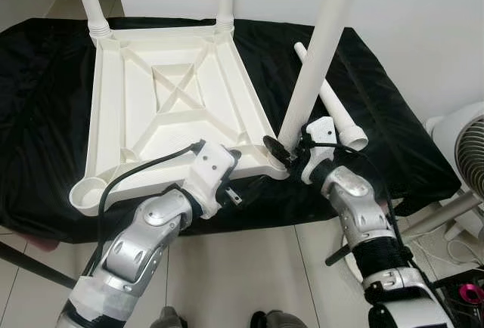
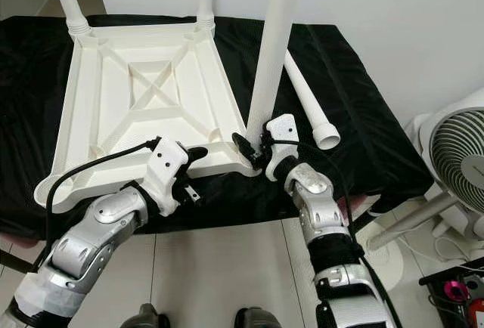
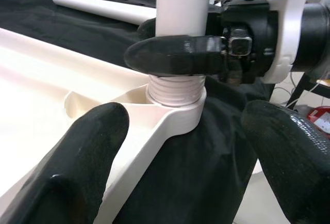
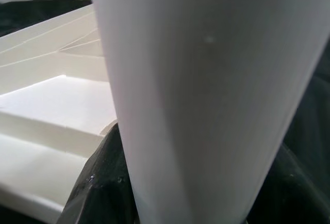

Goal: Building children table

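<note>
Left eye view: screwing third leg (image 1: pixel 321 48) into socket at near right corner of upturned tabletop (image 1: pixel 170 109) on black-covered bench (image 1: pixel 45 78); right gripper (image 1: pixel 290 149) pinching leg just above its thread; spare leg (image 1: pixel 330 98) lying near right edge

Left wrist view: left gripper (image 3: pixel 178 146) spread, straddling tabletop rim below that socket; thread (image 3: pixel 175 90) partly showing

Right wrist view: clasping leg closely

Judging next: turning leg further till seated, keeping it upright

1 upturned tabletop (image 1: pixel 174 109); 4 legs: 3 standing in corner sockets (image 1: pixel 321 48), 1 lying loose on black cloth (image 1: pixel 333 105); 1 fan (image 1: pixel 469 143).
</note>
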